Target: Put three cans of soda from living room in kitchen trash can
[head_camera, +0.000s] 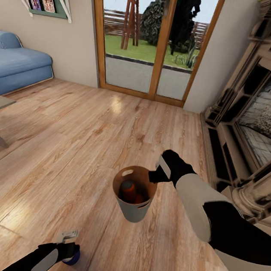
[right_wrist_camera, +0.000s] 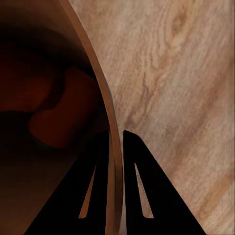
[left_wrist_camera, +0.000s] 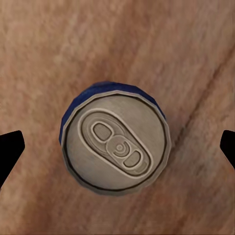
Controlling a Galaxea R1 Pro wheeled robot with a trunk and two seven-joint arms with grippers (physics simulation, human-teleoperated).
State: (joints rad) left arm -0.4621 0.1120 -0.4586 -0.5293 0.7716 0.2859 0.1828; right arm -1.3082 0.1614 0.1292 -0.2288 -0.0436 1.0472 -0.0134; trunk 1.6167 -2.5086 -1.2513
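The right gripper point(head_camera: 154, 176) is clamped on the rim of the bin point(head_camera: 135, 211), one finger inside the wall and one outside, holding it above the wood floor point(head_camera: 87, 137) with orange cans point(head_camera: 128, 189) inside. The left gripper point(head_camera: 69, 245) hangs over the upright blue can point(left_wrist_camera: 115, 145) on the floor, fingers spread wide to either side of it without touching.
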